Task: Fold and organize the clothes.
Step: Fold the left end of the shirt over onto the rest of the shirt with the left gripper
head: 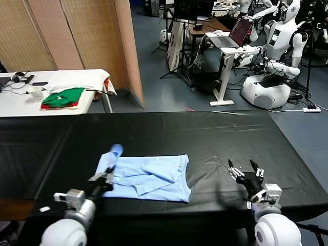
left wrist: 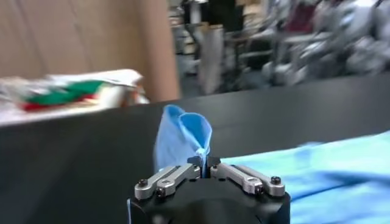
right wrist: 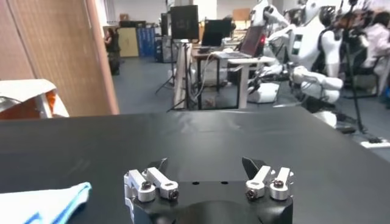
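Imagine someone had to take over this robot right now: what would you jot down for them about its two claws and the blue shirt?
Left gripper: shut on a pinch of the T-shirt, lifting a bit of its left edge off the black table.
Right gripper: open, empty, low over the table to the right of the shirt, not touching it.
Shirt: near the table's front edge, between the arms, partly gathered and creased.
Done: sides folded in, making a long strip; not neat.
Left: lay the lifted edge over, finish folding, tidy it.
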